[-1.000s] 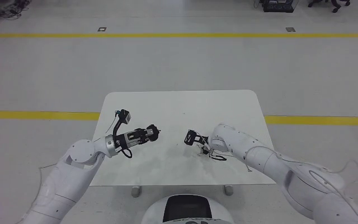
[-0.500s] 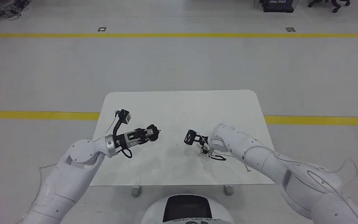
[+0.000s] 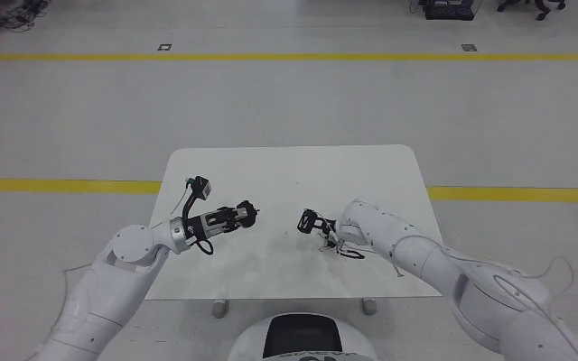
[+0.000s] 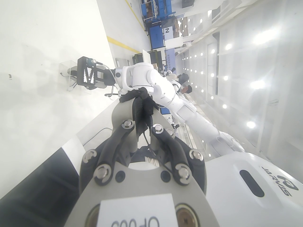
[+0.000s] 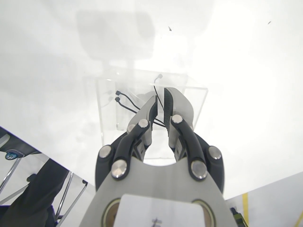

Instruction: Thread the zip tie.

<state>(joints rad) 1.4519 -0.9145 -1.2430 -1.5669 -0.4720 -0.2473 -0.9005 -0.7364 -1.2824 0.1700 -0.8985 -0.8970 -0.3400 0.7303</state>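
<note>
Right claw (image 5: pixel 160 93) sits with its tips dipped into a clear box (image 5: pixel 106 109) on the desk (image 5: pixel 47 36). Its two pads are a sliver apart, and one thin black zip tie (image 5: pixel 157 95) runs up between them, not visibly pinched. Two more ties (image 5: pixel 125 103) lie beside it in the box. Across the desk and well apart, the left claw (image 3: pixel 251 214) hangs above the surface, closed on a crumpled dark strip (image 4: pixel 142 109) whose nature I cannot make out. Over the last second the right claw has dipped slightly and the gap between its pads has narrowed, while the left arm keeps its place. The pick looks to be at the squeeze, so threading has probably not started.
</note>
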